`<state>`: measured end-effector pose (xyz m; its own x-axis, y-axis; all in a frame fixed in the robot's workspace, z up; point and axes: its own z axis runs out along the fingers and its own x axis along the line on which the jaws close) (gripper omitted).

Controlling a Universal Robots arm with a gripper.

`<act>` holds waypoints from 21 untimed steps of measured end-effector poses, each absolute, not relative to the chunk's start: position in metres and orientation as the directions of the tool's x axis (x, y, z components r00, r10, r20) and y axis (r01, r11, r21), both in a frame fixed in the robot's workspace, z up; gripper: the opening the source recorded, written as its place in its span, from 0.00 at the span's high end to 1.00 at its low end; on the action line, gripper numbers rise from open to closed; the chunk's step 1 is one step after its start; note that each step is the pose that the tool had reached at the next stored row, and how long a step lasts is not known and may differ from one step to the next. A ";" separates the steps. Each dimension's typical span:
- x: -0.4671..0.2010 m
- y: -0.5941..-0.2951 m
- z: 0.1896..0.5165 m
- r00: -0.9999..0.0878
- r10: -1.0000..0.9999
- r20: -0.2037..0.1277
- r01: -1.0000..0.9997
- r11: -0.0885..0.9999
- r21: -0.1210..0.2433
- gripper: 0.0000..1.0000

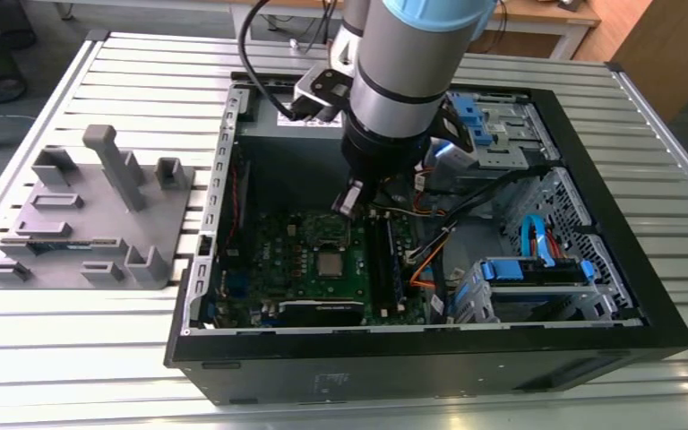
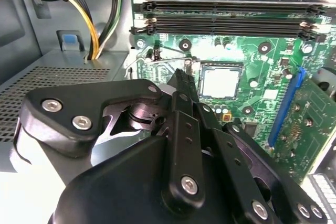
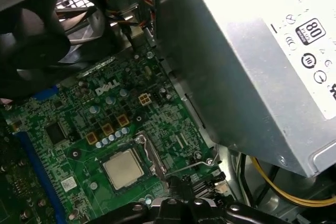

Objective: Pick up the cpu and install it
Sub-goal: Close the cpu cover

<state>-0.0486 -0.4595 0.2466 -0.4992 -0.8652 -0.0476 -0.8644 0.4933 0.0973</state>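
The cpu (image 1: 330, 262) lies flat in the dark square socket of the green board (image 1: 284, 246), its pale metal top showing in both wrist views (image 2: 220, 81) (image 3: 123, 169). My gripper (image 1: 350, 202) hangs inside the open computer case, a little above the board and just beside the socket. Its black fingers (image 2: 181, 80) meet in a point with nothing between them. That point is close to the thin wire lever (image 2: 157, 56) at the socket's edge (image 3: 195, 164). Whether it touches the lever I cannot tell.
A grey plastic holder (image 1: 93, 215) stands on the slatted table at the exterior view's left. Inside the case are the silver power supply (image 3: 247, 66), a black fan (image 3: 42, 19), memory slots (image 2: 226, 14), yellow and black cables (image 2: 89, 19) and blue drive bays (image 1: 536, 269).
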 end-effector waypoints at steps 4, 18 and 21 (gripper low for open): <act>-0.049 -0.463 0.247 -0.489 -0.871 -0.048 -0.870 0.483 0.097 0.89; -0.049 -0.471 0.247 -0.457 -0.889 -0.044 -0.887 0.451 0.095 0.89; -0.049 -0.471 0.247 -0.455 -0.889 -0.041 -0.888 0.450 0.094 0.89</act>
